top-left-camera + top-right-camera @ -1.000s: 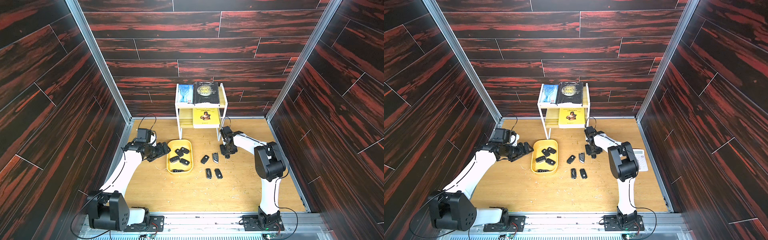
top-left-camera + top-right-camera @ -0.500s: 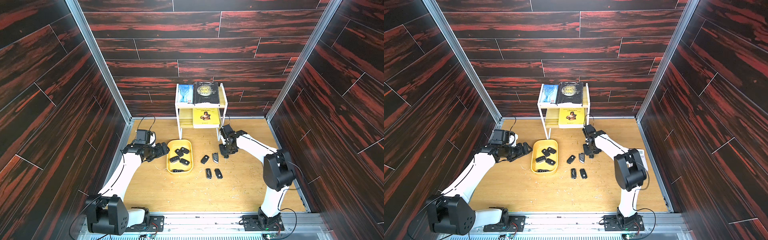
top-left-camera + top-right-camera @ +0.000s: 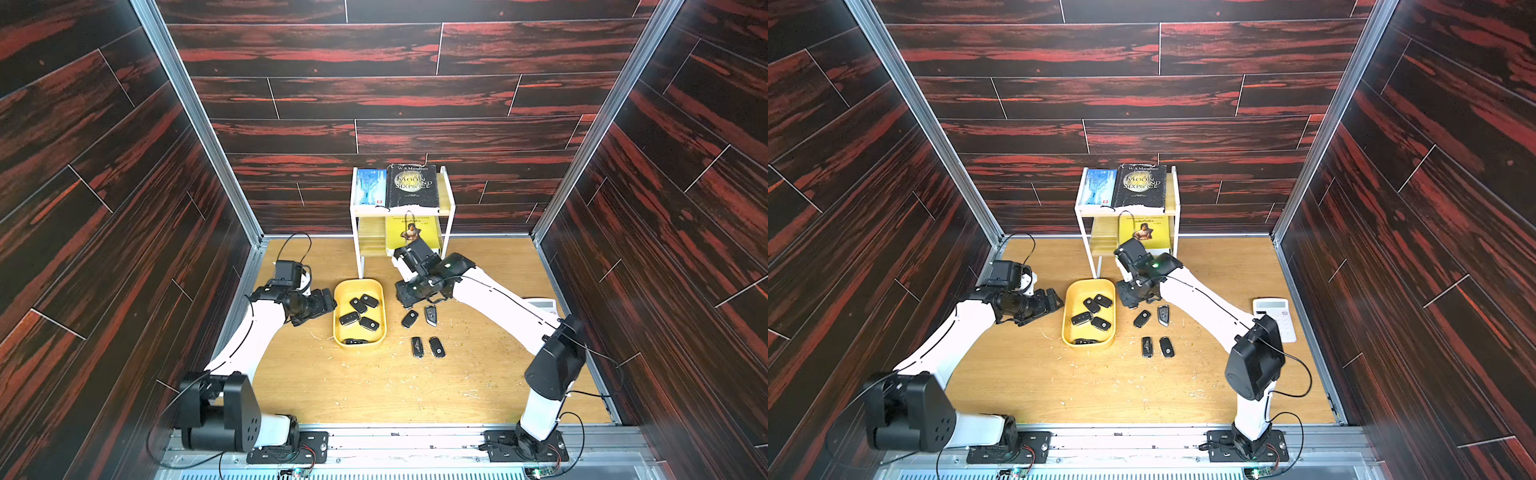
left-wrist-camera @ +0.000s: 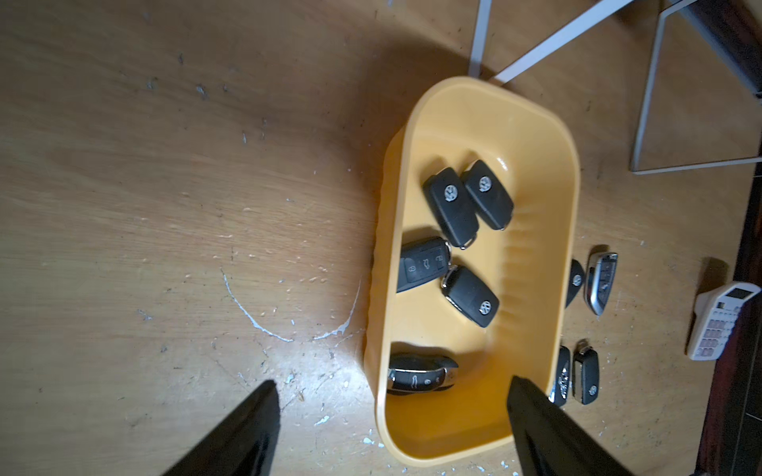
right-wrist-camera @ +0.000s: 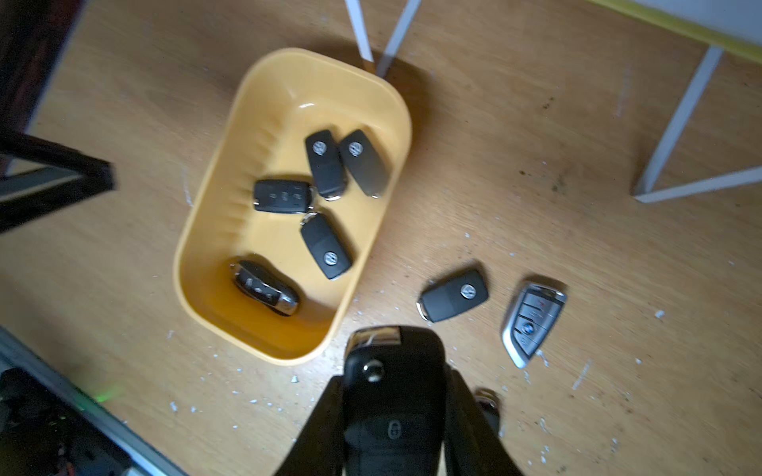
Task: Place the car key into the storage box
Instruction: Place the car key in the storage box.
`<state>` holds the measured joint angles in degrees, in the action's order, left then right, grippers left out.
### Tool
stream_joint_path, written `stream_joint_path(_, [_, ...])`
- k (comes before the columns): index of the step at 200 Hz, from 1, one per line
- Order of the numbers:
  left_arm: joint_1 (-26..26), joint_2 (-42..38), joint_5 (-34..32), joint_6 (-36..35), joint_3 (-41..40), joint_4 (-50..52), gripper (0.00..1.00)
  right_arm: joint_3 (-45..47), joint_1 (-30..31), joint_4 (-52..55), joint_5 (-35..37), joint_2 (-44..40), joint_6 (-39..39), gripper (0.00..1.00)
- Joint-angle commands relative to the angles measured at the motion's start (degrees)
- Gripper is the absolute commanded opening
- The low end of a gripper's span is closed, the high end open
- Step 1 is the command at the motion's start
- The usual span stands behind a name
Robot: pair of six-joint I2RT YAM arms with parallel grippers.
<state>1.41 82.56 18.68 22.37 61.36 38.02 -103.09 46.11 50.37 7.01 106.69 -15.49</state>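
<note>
The storage box (image 3: 360, 284) is a shallow yellow tray on the wooden floor, seen in both top views (image 3: 1089, 284), with several black car keys lying inside. My right gripper (image 5: 396, 383) is shut on a black car key (image 5: 393, 362), held above the floor just beside the tray's right rim (image 5: 363, 255). In both top views the right gripper (image 3: 409, 300) hangs between the tray and the loose keys. My left gripper (image 4: 391, 385) stands open and empty at the tray's left side (image 3: 328, 303), one finger (image 4: 536, 416) over the tray's corner.
Several more keys lie on the floor right of the tray: a black one (image 3: 409, 318), a silver one (image 3: 431, 314) and a pair nearer the front (image 3: 417, 347). A white book shelf (image 3: 401, 210) stands behind the tray. A white calculator (image 3: 540, 305) lies by the right wall.
The right gripper has moved left with the key, from low at the table right of the loose keys to the tray's right edge, and its elbow has swung right. The left arm has barely moved.
</note>
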Motion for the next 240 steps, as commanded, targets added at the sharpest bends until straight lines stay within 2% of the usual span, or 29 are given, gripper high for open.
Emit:
stream_joint_path(1, [-0.9, 4.7, 3.9, -2.6, 3.5, 4.2, 0.87, -4.2, 2.3, 1.4, -2.7, 3.9, -0.7, 0.14])
stream_joint_path(25, [-0.9, 8.5, 6.2, -2.7, 4.3, 3.4, 0.8, -9.1, 4.2, 1.4, -3.1, 7.6, -0.3, 0.14])
stream_joint_path(54, [-0.9, 10.0, 4.6, -2.5, 6.1, 3.4, 0.73, -13.7, 5.2, 1.8, -4.1, 11.5, -0.1, 0.13])
stream_joint_path(70, [-0.9, 11.7, 4.3, -2.3, 8.3, 4.4, 0.56, -15.3, 5.4, 1.6, -4.6, 13.2, 0.0, 0.14])
stream_joint_path(84, [-0.9, 13.3, 4.0, -2.5, 10.3, 6.0, 0.53, -15.8, 5.5, 1.2, -5.0, 14.3, 0.2, 0.14])
stream_joint_path(91, [-0.8, 14.0, 4.0, -2.4, 10.9, 6.1, 0.43, -15.8, 5.6, 0.7, -5.2, 14.7, 0.3, 0.14])
stream_joint_path(96, [-0.8, 14.5, 4.1, -2.4, 11.4, 6.2, 0.41, -15.8, 5.6, 0.5, -5.4, 15.1, 0.3, 0.14])
stream_joint_path(207, [-0.4, 21.6, 4.6, -1.9, 13.4, 6.0, 0.42, -17.0, 5.6, -4.2, -8.7, 21.2, 1.2, 0.11])
stream_joint_path(240, [0.7, 22.9, 4.2, -1.9, 14.2, 6.0, 0.4, -20.8, 5.6, -4.8, -9.5, 25.7, 1.7, 0.11])
